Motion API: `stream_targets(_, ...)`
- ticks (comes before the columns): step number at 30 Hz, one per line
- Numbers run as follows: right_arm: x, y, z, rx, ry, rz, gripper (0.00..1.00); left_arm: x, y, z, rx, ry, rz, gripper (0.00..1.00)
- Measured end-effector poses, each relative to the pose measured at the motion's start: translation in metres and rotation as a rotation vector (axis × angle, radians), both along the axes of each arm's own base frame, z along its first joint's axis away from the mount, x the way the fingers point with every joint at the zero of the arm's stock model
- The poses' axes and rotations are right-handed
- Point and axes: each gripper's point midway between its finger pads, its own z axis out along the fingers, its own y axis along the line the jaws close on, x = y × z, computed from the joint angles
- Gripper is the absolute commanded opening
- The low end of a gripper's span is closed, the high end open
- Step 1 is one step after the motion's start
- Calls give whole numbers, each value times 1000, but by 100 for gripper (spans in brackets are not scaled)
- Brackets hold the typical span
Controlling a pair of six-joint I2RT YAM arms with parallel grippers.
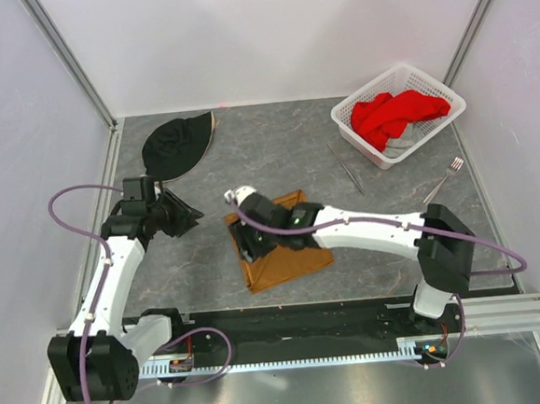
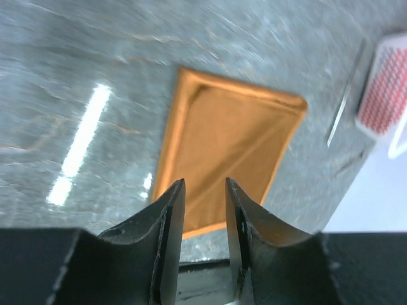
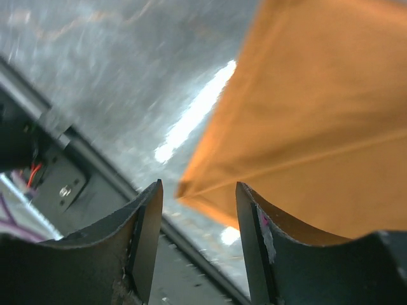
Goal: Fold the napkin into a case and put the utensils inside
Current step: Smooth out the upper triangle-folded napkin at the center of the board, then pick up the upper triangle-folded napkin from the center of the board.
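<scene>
Napkin [image 1: 277, 262] lies folded flat mid-bench, toward the near edge. Right gripper [image 3: 198, 190] is over its corner, jaws apart, nothing in them. Left gripper [image 2: 205, 187] is also released and empty, left of the cloth. Knife [image 1: 346, 168] and fork [image 1: 444, 180] lie on the bench beside the far-right corner basket [image 1: 351, 132].

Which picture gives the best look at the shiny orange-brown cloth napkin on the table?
The left wrist view: the shiny orange-brown cloth napkin lies almost whole there, only its near edge behind the left gripper. In the top view the right arm covers part of it; the right wrist view shows just one corner up close.
</scene>
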Motion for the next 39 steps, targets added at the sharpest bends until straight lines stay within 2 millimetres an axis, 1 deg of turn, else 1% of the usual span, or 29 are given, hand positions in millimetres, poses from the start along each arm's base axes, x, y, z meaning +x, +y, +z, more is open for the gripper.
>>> stream_targets(2, -25, 14, -9, -19, 14, 34, 56, 3, 11, -8, -6, 38, 32, 39)
stream_targets(4, -40, 26, -22, -48, 25, 48, 56, 2, 21, -15, -20, 77, 62, 39)
stream_targets(8, -55, 37, -53, -116, 45, 51, 56, 0, 31, -22, -47, 104, 86, 39)
stream_targets(10, -61, 38, -70, -159, 54, 47, 56, -3, 29, -26, -59, 114, 73, 39)
stream_targets(13, -66, 38, -82, -194, 59, 50, 55, -6, 26, -28, -69, 119, 55, 39)
stream_targets(18, -65, 39, -90, -216, 59, 40, 52, -7, 24, -31, -77, 129, 32, 38)
stream_targets(32, -64, 34, -93, -254, 39, 23, 50, -7, 21, -40, -94, 157, 2, 37)
stream_targets(35, -65, 33, -95, -263, 35, 23, 48, -7, 22, -40, -96, 159, 0, 37)
stream_targets(39, -70, 32, -105, -289, 33, 32, 45, -6, 23, -40, -95, 156, 2, 37)
